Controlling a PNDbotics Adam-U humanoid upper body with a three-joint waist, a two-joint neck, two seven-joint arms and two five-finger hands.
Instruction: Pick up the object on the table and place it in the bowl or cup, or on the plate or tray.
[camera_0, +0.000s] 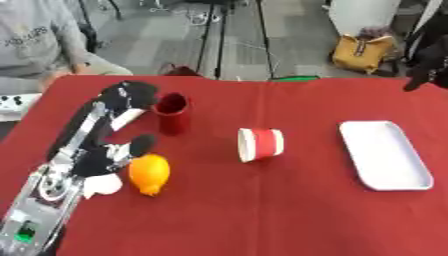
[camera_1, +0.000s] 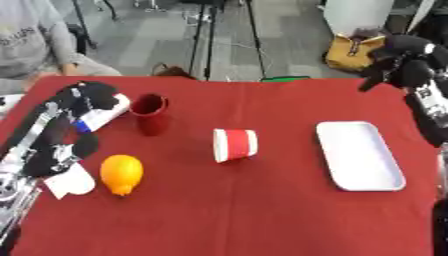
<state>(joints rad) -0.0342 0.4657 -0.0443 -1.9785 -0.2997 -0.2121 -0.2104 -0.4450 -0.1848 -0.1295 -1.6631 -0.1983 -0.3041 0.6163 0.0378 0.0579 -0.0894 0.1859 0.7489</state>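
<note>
My left hand (camera_1: 85, 96) is over the table's left side, open above a white object with a blue mark (camera_1: 101, 115). It is right beside an upright dark red cup (camera_0: 172, 113). An orange fruit (camera_0: 149, 173) lies on the red cloth next to my left forearm. A red-and-white paper cup (camera_0: 261, 145) lies on its side in the middle. A white rectangular tray (camera_1: 359, 155) sits on the right with nothing on it. My right hand (camera_1: 401, 59) hangs above the far right edge, fingers relaxed, holding nothing.
The red tablecloth (camera_0: 262, 210) covers the whole table. A person in a grey top sits at the far left corner, not touching anything. A yellow bag (camera_0: 361, 51) stands on the floor beyond the table.
</note>
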